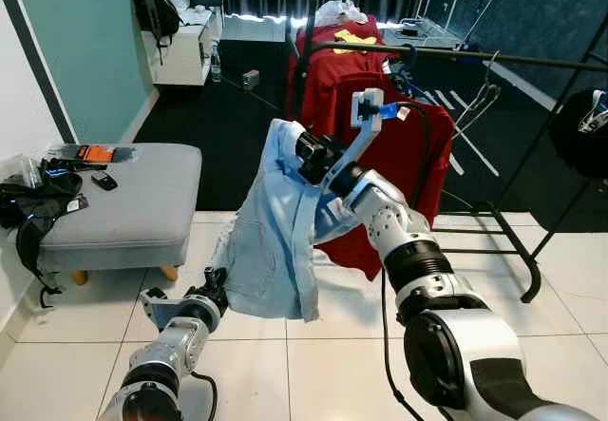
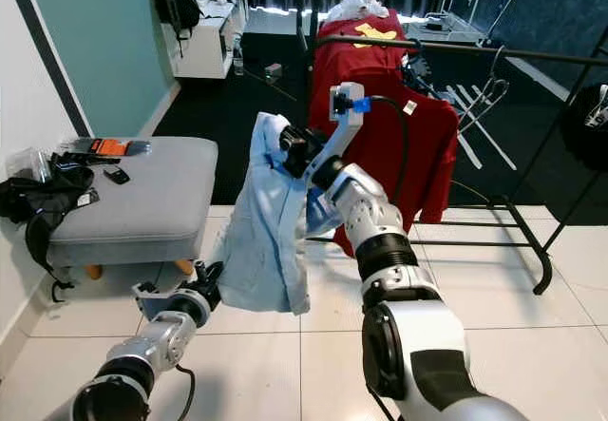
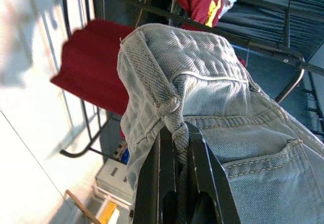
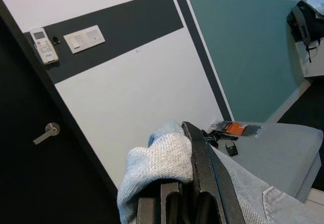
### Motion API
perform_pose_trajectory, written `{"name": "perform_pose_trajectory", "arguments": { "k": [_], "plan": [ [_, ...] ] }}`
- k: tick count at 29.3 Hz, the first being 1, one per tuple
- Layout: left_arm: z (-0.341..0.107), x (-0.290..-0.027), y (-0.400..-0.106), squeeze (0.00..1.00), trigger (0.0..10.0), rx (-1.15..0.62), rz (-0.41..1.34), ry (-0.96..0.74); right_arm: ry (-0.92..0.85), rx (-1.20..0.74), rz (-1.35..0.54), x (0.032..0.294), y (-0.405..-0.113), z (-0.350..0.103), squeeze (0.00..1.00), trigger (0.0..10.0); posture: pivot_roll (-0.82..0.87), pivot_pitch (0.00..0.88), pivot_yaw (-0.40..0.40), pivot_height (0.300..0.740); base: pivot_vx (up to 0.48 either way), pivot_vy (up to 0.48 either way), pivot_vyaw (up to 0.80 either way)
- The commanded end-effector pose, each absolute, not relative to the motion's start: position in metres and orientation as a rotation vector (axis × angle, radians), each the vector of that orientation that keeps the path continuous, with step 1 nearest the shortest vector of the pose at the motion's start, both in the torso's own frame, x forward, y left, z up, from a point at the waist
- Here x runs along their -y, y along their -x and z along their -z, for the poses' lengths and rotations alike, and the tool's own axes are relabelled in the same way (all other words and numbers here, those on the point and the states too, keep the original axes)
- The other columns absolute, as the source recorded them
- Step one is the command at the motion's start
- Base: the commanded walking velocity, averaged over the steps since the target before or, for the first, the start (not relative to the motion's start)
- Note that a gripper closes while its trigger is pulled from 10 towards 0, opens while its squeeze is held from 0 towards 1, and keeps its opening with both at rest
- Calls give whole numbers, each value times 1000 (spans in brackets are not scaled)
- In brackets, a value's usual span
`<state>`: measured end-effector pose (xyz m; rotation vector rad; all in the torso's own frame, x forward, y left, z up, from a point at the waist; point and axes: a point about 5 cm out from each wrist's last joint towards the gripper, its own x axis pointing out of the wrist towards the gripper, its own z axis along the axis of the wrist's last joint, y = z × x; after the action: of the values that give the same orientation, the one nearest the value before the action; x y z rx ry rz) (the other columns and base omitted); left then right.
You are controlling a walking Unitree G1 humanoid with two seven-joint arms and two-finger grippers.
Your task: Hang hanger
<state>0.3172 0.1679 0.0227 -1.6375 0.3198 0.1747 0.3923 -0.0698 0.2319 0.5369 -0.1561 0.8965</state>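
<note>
Bedroom: clothes rack [image 1: 494, 57], ottoman [image 1: 133, 202]

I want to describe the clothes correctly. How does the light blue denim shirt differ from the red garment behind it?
Colour: the denim shirt is pale blue; the red garment is dark red.
Support: the denim shirt is held up by the right gripper at its top and the left gripper at its lower edge; the red garment hangs on the black clothes rack.
Place: the denim shirt is nearer the robot; the red garment is behind it.
Both hang downward.

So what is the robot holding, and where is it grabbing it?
A light blue denim shirt. The right gripper pinches it at the top, holding it up. The left gripper pinches its lower edge, fabric squeezed between the fingers.
</note>
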Motion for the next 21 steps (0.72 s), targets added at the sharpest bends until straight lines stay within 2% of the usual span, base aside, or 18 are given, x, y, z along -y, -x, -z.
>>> {"name": "perform_pose_trajectory", "arguments": {
  "k": [1, 3, 6, 9, 11, 13, 18, 21],
  "plan": [
    [-27, -178, -320, 0, 0, -303, -176, 1555, -546, 207, -868, 80, -392, -237, 0, 0, 2, 5, -77, 740, 0, 0, 0],
    [-37, -185, -326, 0, 0, -265, -124, 1441, -507, 187, -853, 86, -390, -227, 0, 0, 1, 8, -77, 740, 0, 0, 0],
    [-53, -197, -334, 0, 0, -173, -89, 1368, -459, 152, -822, 92, -386, -211, 0, 0, -1, 10, -75, 740, 0, 0, 0],
    [-61, -205, -337, 0, 0, -121, -87, 1349, -439, 134, -811, 95, -384, -203, 0, 0, -4, 13, -69, 740, 0, 0, 0],
    [-81, -220, -344, 0, 0, -13, -60, 1343, -369, 79, -789, 101, -375, -179, 0, 0, -7, 20, -65, 740, 0, 0, 0],
    [-91, -224, -347, 0, 0, 25, -28, 1325, -334, 49, -775, 104, -371, -167, 0, 0, -9, 21, -64, 740, 0, 0, 0],
    [-124, -221, -356, 0, 0, 140, 120, 1245, -219, -49, -691, 118, -360, -131, 0, 0, -16, 24, -61, 740, 0, 0, 0],
    [-155, -211, -358, 0, 0, 256, 298, 1167, -101, -147, -613, 130, -350, -99, 0, 0, -20, 25, -54, 740, 0, 0, 0]
  ]
}}
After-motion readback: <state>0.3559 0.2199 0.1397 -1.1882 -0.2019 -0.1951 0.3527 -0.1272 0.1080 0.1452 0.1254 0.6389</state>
